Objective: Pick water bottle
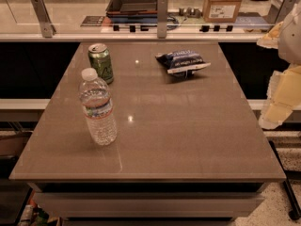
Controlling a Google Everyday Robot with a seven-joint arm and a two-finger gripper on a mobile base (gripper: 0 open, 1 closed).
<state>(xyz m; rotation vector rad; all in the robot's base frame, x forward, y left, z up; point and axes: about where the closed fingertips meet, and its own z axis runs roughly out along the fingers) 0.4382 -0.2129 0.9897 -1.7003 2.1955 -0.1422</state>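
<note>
Brown glossy table (188, 140), counter with rail behind it. Item 1: water bottle (98, 108), upright, white cap on, near the left edge, about midway between the front and back corners. Item 2: green can (101, 62), upright, just behind the bottle toward the back-left corner, apart from it. Item 3: blue snack bag (182, 62), lying flat near the back edge, right of centre. Item 4: gripper (280, 98), cream-coloured, hanging off the right edge, well apart from the bottle; it is spread wide open. Handling note: bottle likely light, thin-walled, yielding under squeeze, smooth and tall enough to tip; best taken from the side across the ribbed body at the label band.
</note>
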